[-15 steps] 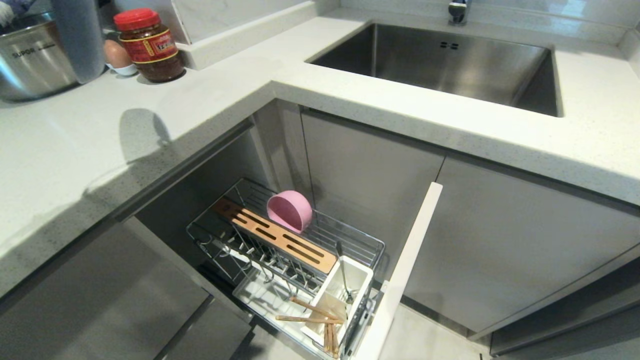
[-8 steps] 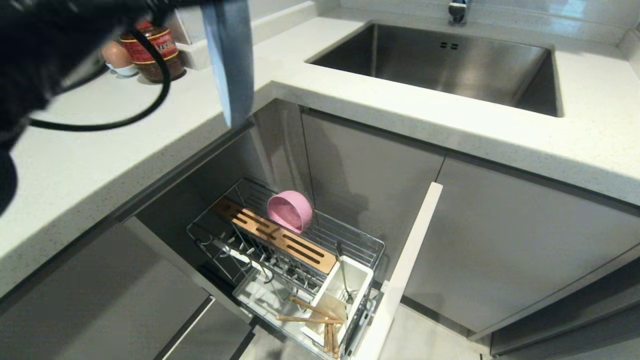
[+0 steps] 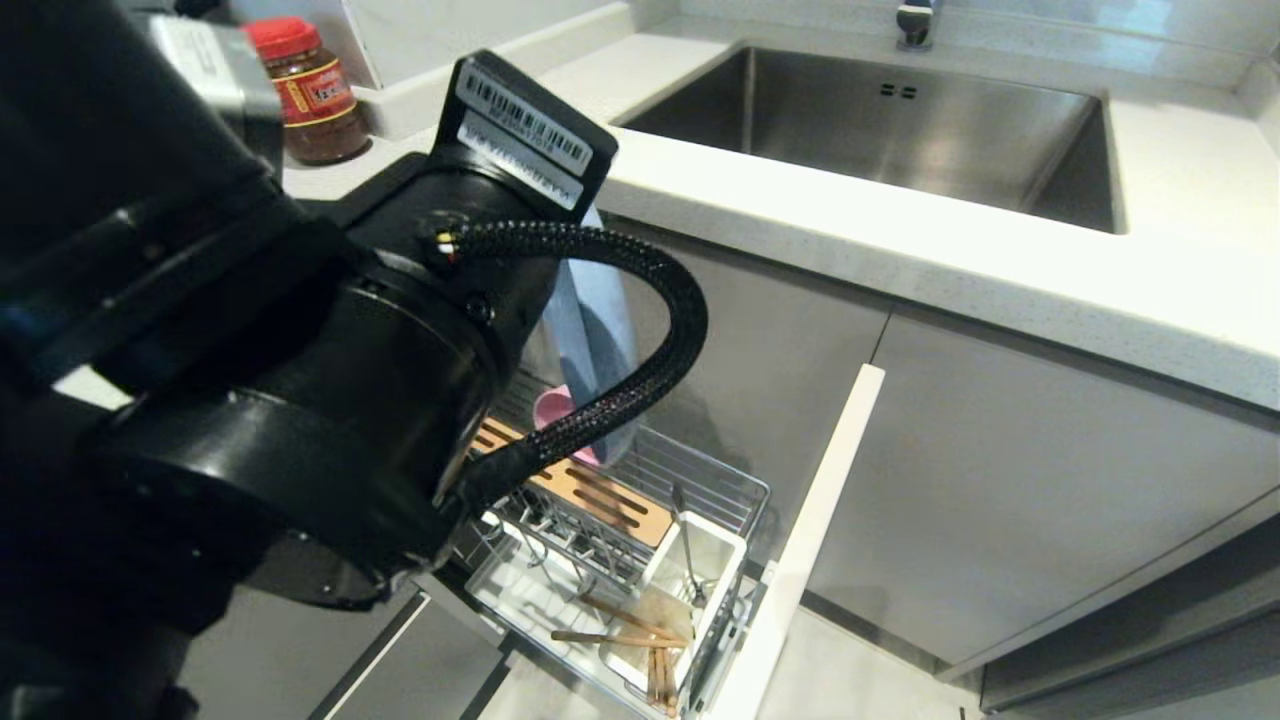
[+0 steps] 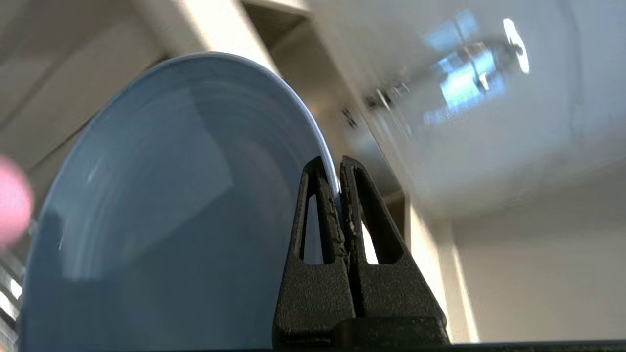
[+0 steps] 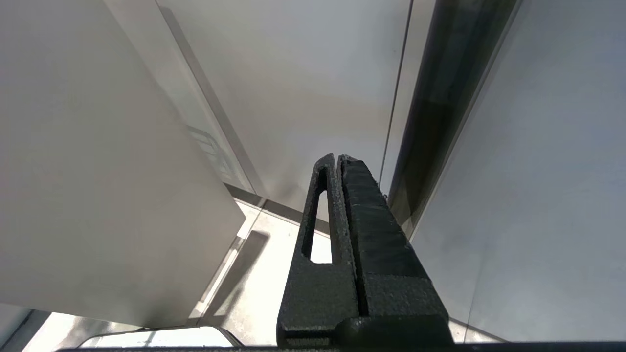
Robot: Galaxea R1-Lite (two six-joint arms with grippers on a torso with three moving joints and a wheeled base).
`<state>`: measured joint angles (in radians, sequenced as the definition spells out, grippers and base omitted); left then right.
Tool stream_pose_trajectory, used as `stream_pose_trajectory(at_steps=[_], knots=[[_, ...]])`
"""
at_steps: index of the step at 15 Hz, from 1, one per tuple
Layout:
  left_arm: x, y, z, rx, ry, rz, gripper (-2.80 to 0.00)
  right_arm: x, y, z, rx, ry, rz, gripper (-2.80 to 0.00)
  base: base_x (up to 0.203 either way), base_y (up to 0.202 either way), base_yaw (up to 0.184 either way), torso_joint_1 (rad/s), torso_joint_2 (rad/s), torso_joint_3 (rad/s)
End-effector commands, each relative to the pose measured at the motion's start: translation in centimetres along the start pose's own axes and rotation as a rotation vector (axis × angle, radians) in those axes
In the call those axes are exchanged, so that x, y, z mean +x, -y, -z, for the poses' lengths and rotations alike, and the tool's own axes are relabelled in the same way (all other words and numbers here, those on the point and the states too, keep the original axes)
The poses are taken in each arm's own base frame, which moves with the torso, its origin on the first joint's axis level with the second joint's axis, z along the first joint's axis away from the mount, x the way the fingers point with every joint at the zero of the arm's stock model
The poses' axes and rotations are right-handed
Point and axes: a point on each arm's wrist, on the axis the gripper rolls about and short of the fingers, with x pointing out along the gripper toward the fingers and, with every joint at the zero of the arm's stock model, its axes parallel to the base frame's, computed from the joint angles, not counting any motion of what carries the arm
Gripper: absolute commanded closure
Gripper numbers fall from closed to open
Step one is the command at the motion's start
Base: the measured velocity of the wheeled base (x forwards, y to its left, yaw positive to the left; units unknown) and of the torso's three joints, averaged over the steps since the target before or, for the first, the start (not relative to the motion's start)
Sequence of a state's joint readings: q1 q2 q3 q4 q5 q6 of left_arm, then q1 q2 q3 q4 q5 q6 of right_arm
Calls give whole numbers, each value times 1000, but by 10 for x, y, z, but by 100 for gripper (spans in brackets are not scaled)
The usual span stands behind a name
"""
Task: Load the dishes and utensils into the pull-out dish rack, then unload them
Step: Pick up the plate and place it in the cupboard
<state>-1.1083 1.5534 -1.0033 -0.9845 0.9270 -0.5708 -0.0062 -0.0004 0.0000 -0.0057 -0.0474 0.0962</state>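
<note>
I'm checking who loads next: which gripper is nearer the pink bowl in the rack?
Left. The left gripper, shut on the blue plate, hangs just above the pink bowl; the right gripper faces cabinet panels, bowl unseen.

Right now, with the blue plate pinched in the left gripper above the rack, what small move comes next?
Probably lower it edge-first toward the upright prongs. The left gripper is shut on the light-blue plate, which hangs on edge over the pull-out dish rack, near the pink bowl. The prong rows look free, though the arm hides some.
</note>
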Motion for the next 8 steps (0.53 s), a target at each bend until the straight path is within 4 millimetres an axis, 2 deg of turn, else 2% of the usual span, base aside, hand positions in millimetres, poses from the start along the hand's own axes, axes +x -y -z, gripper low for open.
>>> stream_pose_trajectory(at_steps=[1,4,8], knots=[[-2,-11,3,-64,60,-103,0,0,0,0,1,5,0,0,0,0,0,0,0,0],[-1,-19,1,-170,145,-197,0,0,0,0,1,3,0,0,0,0,0,0,0,0],[5,-28,-1,-166,205,-261,0,0,0,0,1,5,0,0,0,0,0,0,0,0]])
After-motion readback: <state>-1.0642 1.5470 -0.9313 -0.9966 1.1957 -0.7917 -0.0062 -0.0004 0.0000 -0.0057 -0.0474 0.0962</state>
